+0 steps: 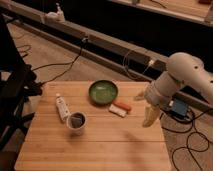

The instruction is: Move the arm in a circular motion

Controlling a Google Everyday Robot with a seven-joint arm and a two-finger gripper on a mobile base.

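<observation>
Closest to us runs the front edge of a slatted wooden table (100, 150), and we take the green bowl (103, 92) near its far middle as our marker. Left of the bowl and nearer to us stands a white cup (76, 121) with something dark inside; we cannot tell what. Just beside the cup, further left of the bowl, lies a white tube (61, 107). Right of the bowl, just beside its rim, an orange piece (123, 105) and a white piece (117, 111) lie side by side. The arm (182, 75), off-white and thick with a bulbous joint, comes in from the right of the bowl and bends down toward the table. Its pale gripper (151, 114) hangs tip-down right of the bowl, past the orange piece, over the table's right edge; its grip stands wide open. On the floor, further right of the bowl, sits a small blue box (178, 108) among dark cables (192, 142).
</observation>
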